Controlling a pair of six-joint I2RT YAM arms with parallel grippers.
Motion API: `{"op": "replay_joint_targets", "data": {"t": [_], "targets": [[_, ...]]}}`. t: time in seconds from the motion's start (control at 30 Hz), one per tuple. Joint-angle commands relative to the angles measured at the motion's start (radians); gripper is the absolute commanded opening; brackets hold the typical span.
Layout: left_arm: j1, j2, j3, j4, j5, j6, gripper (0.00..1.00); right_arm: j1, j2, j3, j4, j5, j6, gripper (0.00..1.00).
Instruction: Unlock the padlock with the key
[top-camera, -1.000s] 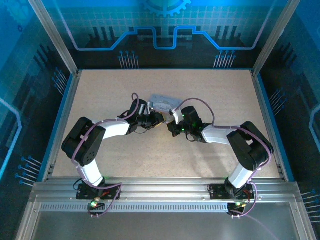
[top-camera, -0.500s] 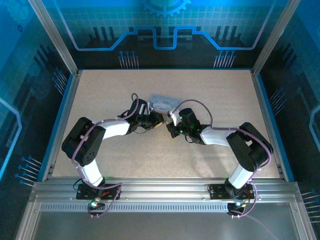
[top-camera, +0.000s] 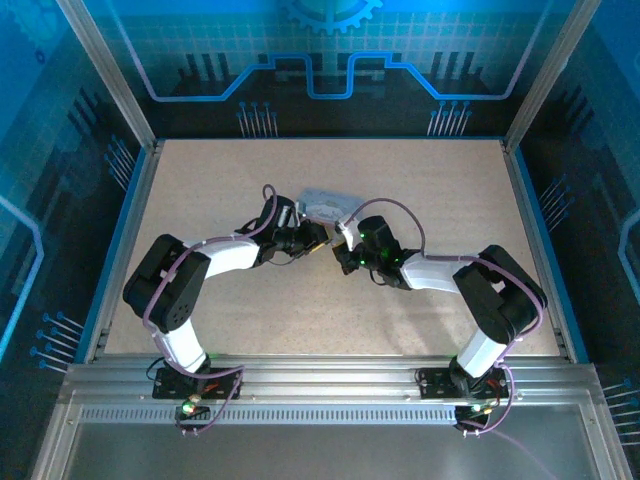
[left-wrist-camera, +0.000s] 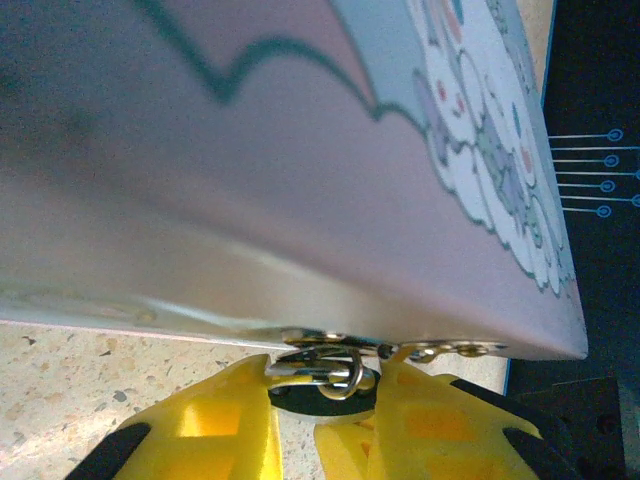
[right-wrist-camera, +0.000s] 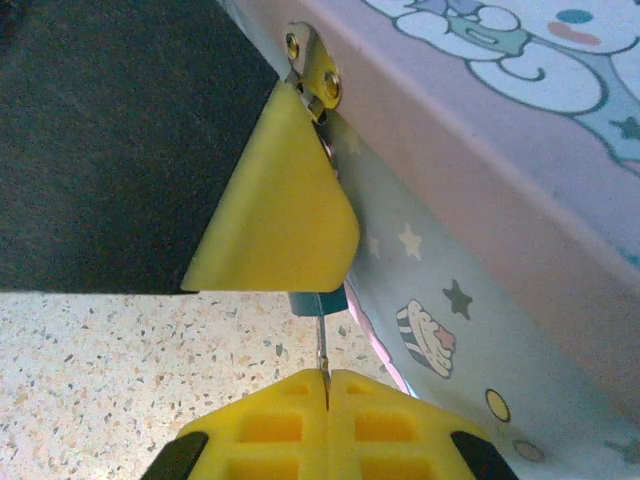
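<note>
Clamping padlock (left-wrist-camera: 315, 398) tight in left gripper (left-wrist-camera: 328, 380), bottom centre; pinching key (right-wrist-camera: 322, 345) in right gripper (right-wrist-camera: 327, 380), lower middle, right beside tin (right-wrist-camera: 500, 220).

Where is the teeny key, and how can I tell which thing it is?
Find the pale cartoon tin in the middle of the table. Beside it, the yellow-fingered right gripper pinches the key, aimed at the dark padlock. It is the only thin grey sliver there.

padlock (left-wrist-camera: 322, 396): body mostly hidden | key (right-wrist-camera: 323, 345): edge-on sliver, bow hidden | tin (left-wrist-camera: 250, 200): near side blurred, cropped
</note>
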Motion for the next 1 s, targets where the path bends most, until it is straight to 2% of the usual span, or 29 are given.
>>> {"op": "replay_joint_targets", "data": {"t": [0.0,0.27,0.67,0.97], "targets": [[-0.039,-0.010,0.022,-0.038,0.109,-0.019,0.11,0.042,-0.051,0.075,0.252,-0.075,0.014,0.00],[-0.038,-0.014,0.014,-0.023,0.107,-0.026,0.11,0.014,-0.045,0.075,0.269,-0.149,0.077,0.00],[-0.037,-0.018,0.014,-0.018,0.104,-0.018,0.11,-0.086,-0.025,-0.007,0.311,-0.331,0.188,0.00],[-0.025,-0.026,0.004,-0.027,0.094,-0.013,0.11,-0.086,-0.063,-0.035,0.218,-0.301,0.110,0.00]]}}
